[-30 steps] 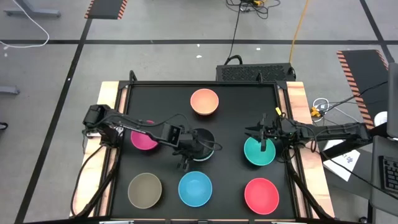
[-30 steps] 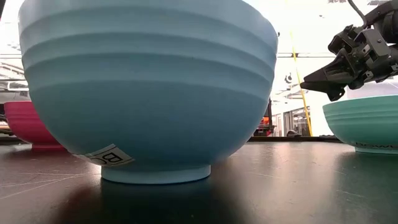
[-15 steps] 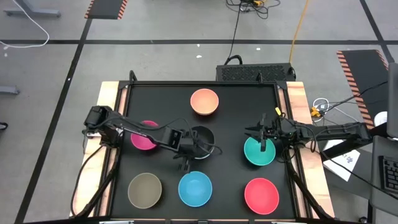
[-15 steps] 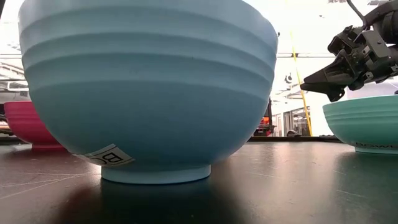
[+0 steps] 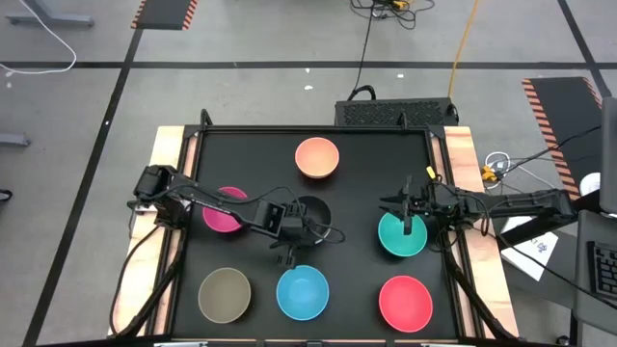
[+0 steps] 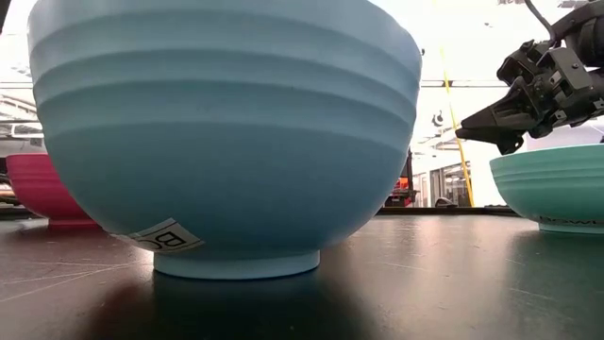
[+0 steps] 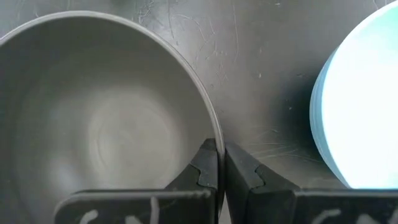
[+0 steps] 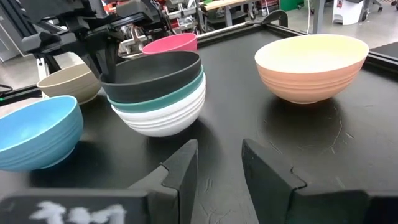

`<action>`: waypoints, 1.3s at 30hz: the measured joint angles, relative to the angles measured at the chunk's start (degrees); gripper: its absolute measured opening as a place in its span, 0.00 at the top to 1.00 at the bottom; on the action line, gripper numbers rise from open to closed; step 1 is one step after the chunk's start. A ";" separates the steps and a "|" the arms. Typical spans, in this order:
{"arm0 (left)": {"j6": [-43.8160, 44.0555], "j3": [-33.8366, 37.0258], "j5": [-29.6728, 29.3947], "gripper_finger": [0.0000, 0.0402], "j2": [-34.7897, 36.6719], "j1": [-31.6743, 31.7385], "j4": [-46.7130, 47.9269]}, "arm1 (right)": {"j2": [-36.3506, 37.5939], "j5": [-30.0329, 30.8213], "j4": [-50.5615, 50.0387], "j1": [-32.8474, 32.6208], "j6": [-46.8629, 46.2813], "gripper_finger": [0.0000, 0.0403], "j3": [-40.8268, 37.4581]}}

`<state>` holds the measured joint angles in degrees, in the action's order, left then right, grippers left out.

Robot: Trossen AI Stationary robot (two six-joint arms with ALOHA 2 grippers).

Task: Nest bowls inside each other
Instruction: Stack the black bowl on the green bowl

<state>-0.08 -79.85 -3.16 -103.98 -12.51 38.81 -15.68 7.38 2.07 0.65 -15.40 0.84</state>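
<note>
Counter inventory, largest item first.

1. Counter [image 5: 366,193]: black top with wooden side rails. It carries every bowl you have in play, and both arms reach in over it.

2. Stack of three bowls [image 8: 158,99]: stands upright mid-counter. The black bowl [image 8: 155,71] is on top, the dark green bowl [image 8: 180,93] sits in the middle and the white bowl [image 8: 165,118] is at the bottom. Your left gripper [image 7: 221,149] is at the stack's front edge, fingers pinched together on the black bowl's rim, one inside the bowl and one outside.

3. Single bowls, all upright and like in size:
- Light blue bowl [image 5: 303,292]: just beside the left gripper, on the side away from the stack, not touching it.
- Olive-brown bowl [image 5: 224,294]: near the left gripper, beyond the light blue bowl's flank.
- Magenta bowl [image 5: 220,214]: behind the left gripper, under its arm.
- Peach-orange bowl [image 5: 316,157]: past the stack from the left gripper, apart from it.
- Teal bowl [image 5: 395,241]: directly beneath your right gripper [image 5: 405,220].
- Red bowl [image 5: 405,302]: near the right gripper, past the teal bowl toward the counter's front.

4. Right gripper: hovers over the teal bowl's rim. Its fingers stand apart with nothing between them, and they point toward the stack.
</note>
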 joint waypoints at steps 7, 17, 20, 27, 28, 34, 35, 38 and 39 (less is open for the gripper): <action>0.39 0.00 0.71 0.99 0.00 0.00 0.31 | 0.00 0.01 0.00 0.00 0.00 0.71 0.00; 0.96 0.00 0.47 0.96 0.00 0.00 0.54 | 0.00 0.00 0.00 -0.01 0.00 0.71 0.00; 1.35 0.00 0.16 0.97 0.00 0.00 0.37 | -0.08 0.00 -0.01 0.01 0.00 0.71 0.00; 2.14 0.00 -1.27 0.88 0.00 -0.02 -0.02 | -0.13 -0.02 -0.02 -0.01 0.00 0.71 0.00; 2.14 0.00 -1.41 0.86 0.00 0.00 -0.03 | -0.13 -0.04 -0.02 0.01 0.00 0.71 0.00; 2.14 0.00 -0.76 0.80 0.00 0.00 0.09 | -0.13 -0.07 -0.02 -0.01 0.00 0.71 0.00; 2.13 0.00 -0.32 0.80 0.00 0.00 0.09 | -0.13 -0.07 -0.02 0.01 0.00 0.71 0.00; 2.11 0.00 -0.04 0.80 0.00 0.00 0.17 | -0.13 -0.09 -0.02 0.00 0.00 0.71 0.00; 2.03 0.00 -0.04 0.80 0.00 0.00 0.34 | -0.13 -0.09 -0.03 0.00 0.00 0.71 0.00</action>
<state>1.95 -79.85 -3.20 -103.98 -12.51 39.14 -15.81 7.29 2.03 0.66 -15.40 0.84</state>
